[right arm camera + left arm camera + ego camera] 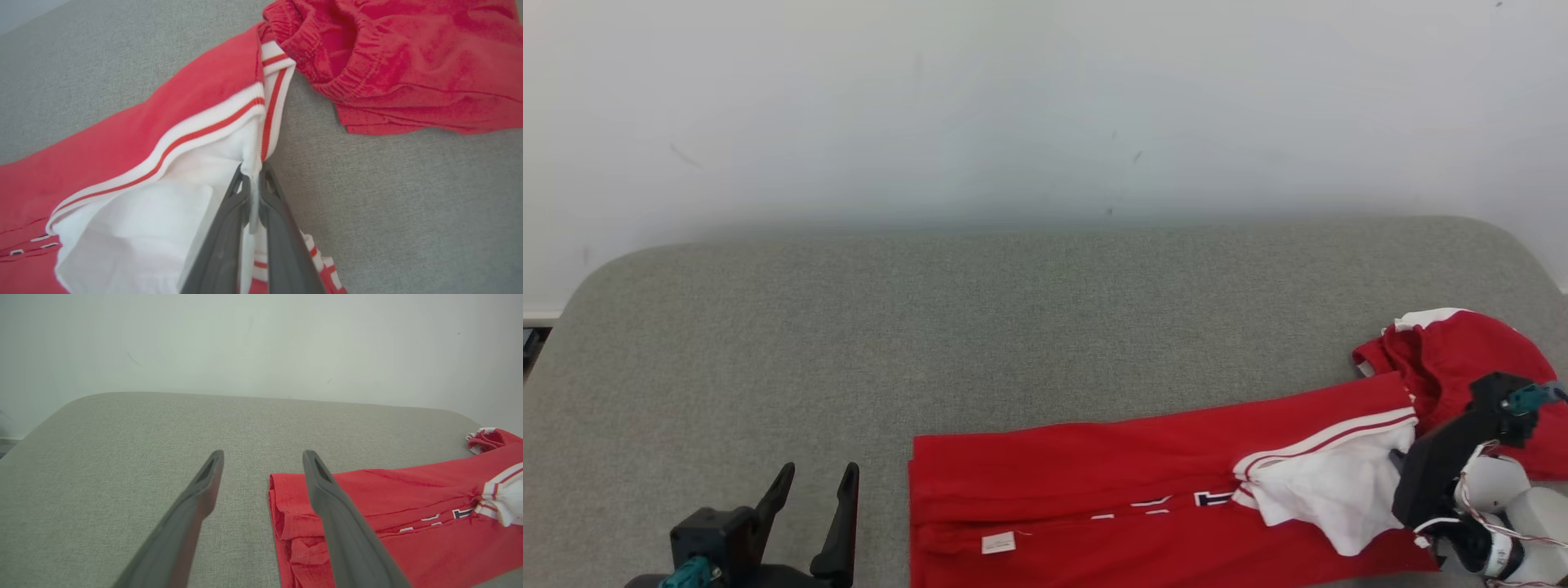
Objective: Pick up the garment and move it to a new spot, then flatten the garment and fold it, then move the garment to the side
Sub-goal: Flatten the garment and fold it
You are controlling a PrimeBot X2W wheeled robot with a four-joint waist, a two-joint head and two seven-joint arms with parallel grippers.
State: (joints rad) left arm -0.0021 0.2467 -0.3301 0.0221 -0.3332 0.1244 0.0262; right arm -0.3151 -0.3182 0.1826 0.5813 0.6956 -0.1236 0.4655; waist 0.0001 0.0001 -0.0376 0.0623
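Observation:
The garment (1094, 482) is a red shirt with a white lining and striped trim, lying stretched across the grey surface at the lower right. My right gripper (253, 169) is shut on the white, red-striped edge of the garment (171, 134), pinching a thin fold of cloth between its fingertips. In the head view that gripper's dark body (1445, 457) sits over the white lining. My left gripper (817, 474) stands open at the lower left, just left of the garment's hem (282, 506), touching nothing.
The grey padded surface (931, 327) stretches wide to the left and back, ending at a pale wall (1045, 106). A separate bunched red garment (1462, 351) lies near the surface's right edge.

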